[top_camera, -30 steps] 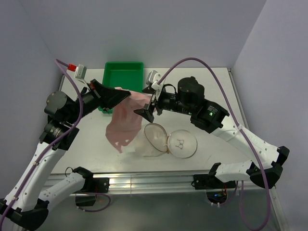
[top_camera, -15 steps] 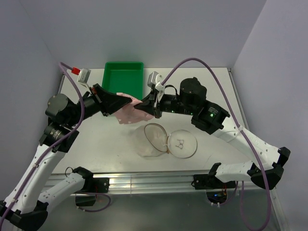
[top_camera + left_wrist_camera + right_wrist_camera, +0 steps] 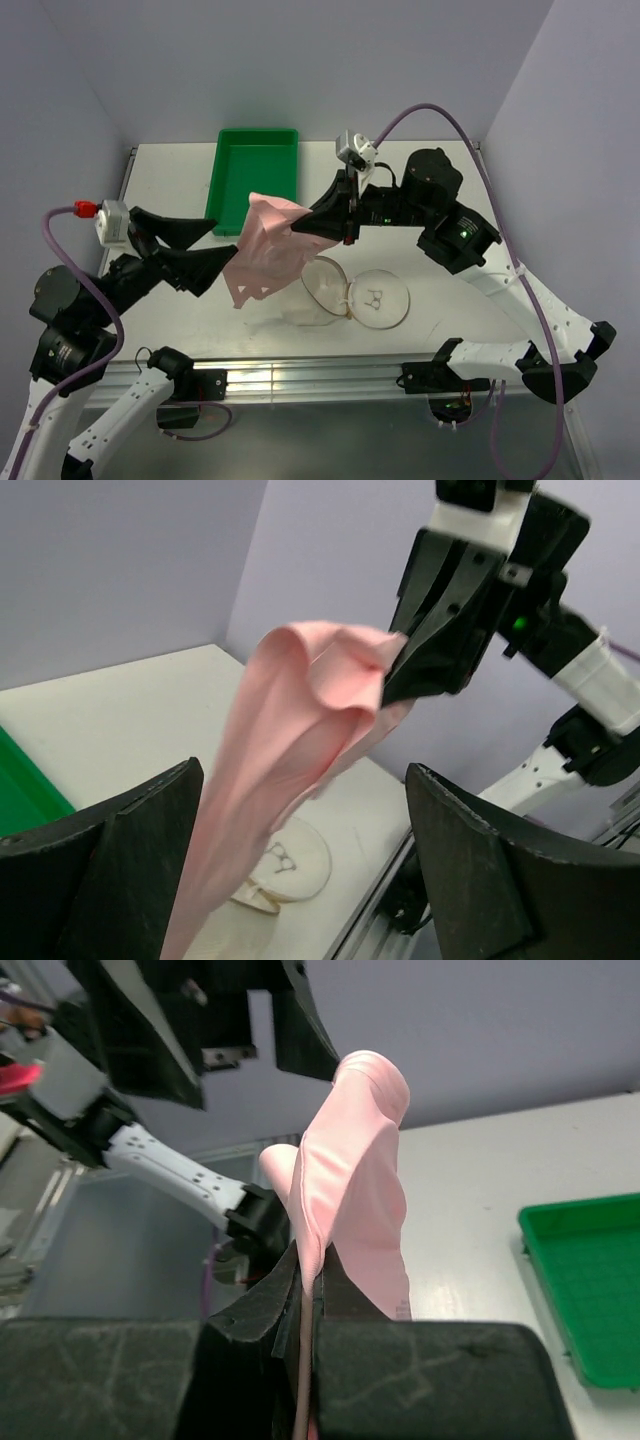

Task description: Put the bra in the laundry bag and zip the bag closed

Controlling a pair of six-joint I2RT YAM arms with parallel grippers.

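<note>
While the right gripper [image 3: 312,226] pinches one folded edge of the bra [image 3: 262,248] tight between its fingers, the pink fabric hangs in the air over the middle of the table [image 3: 160,185], just left of centre in the overhead view. Its long axis slants from the pinch at upper right down to a ragged tail at lower left, and the wrist view on that arm shows the bra [image 3: 358,1175] rising out of the closed fingertips as a narrow fold. The left gripper [image 3: 226,240] sits at the lower-left end of the cloth with its fingers spread wide; in its own view the bra [image 3: 300,730] drops between the two black fingers [image 3: 110,880], but I can't tell whether either one touches it. The laundry bag [image 3: 392,306] lies open on the table just below and to the right of the hanging fabric, one half tipped up, the other flat with its dark mark showing. The green tray [image 3: 214,185] sits at the upper left, behind the bra and apart from the bag. Neither arm is above the pouch.
</note>
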